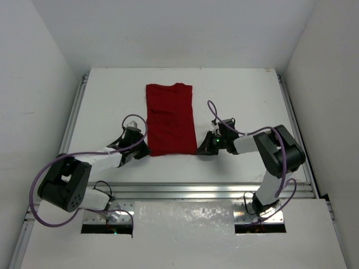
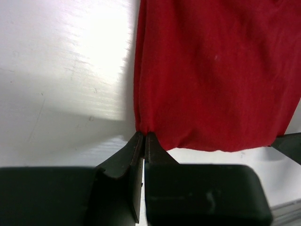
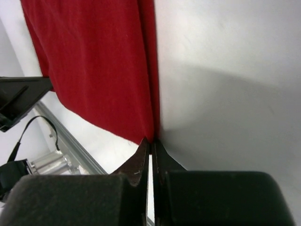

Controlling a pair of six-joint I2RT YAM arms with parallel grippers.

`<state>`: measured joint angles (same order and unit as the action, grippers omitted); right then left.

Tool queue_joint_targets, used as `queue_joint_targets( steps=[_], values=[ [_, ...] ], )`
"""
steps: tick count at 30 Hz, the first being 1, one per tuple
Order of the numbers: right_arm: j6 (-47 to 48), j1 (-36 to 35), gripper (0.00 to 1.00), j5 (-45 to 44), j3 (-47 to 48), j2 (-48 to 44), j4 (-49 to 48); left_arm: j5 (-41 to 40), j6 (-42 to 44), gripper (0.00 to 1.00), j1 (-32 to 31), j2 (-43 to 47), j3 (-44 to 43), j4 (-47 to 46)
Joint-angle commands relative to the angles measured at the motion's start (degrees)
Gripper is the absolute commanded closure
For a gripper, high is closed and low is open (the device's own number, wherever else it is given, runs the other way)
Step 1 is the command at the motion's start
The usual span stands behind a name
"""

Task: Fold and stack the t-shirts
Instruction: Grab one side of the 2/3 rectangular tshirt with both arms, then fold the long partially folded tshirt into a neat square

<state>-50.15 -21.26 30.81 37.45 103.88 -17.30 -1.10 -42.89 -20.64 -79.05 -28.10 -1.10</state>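
The t-shirt (image 1: 170,120) lies on the desk (image 1: 106,101), collar toward 12 o'clock. The left hand (image 1: 145,151) pinches its 7 o'clock corner, the right hand (image 1: 202,150) its 5 o'clock corner. Both bites look shallow, so an uneven lift could slip one free.

Dark red t-shirt (image 1: 170,120) lies on white table (image 1: 235,89)

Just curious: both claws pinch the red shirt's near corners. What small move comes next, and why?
Probably raise both corners together, toward the collar end. The left gripper and right gripper are each shut on a near corner of the t-shirt, which lies flat as a narrow strip.
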Motion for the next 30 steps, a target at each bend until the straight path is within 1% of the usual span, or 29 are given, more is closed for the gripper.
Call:
queue_joint_targets(
  steps=[1,6,8,12,14,17,20,22,30],
  values=[
    [-0.7,-0.5,1.00,-3.2,-3.6,-5.9,0.0,2.9,1.2,1.00,0.3,4.0,0.3,-0.7],
    [-3.4,-0.5,1.00,-0.6,-9.2,-12.7,-2.6,6.6,0.4,1.00,-0.8,11.3,1.6,1.0],
    [-4.7,-0.5,1.00,0.4,-10.6,-15.6,-3.8,5.3,0.2,1.00,-2.5,13.9,1.2,5.1],
    [-5.9,-0.5,1.00,0.8,-12.4,-20.5,-2.7,4.9,-0.3,1.00,-3.4,18.6,0.5,7.6],
    [-6.4,-0.5,1.00,0.2,-12.3,-23.4,-1.3,4.4,-0.3,1.00,-3.4,19.5,-0.5,9.1],
    [-6.0,-0.5,1.00,-1.8,-9.4,-26.3,2.7,2.4,0.3,1.00,-3.4,19.8,-4.2,12.2],
    [-4.9,0.0,1.00,-2.8,-5.5,-26.8,7.4,1.2,0.8,1.00,-3.3,18.9,-7.6,13.5],
    [-4.6,0.9,1.00,-4.0,-4.0,-26.6,9.3,-1.1,1.1,1.00,-3.1,17.5,-10.1,14.3],
    [-3.4,2.9,1.00,-3.0,5.4,-25.6,13.7,-0.8,3.0,1.00,-1.9,12.6,-18.4,14.5]
  ],
)
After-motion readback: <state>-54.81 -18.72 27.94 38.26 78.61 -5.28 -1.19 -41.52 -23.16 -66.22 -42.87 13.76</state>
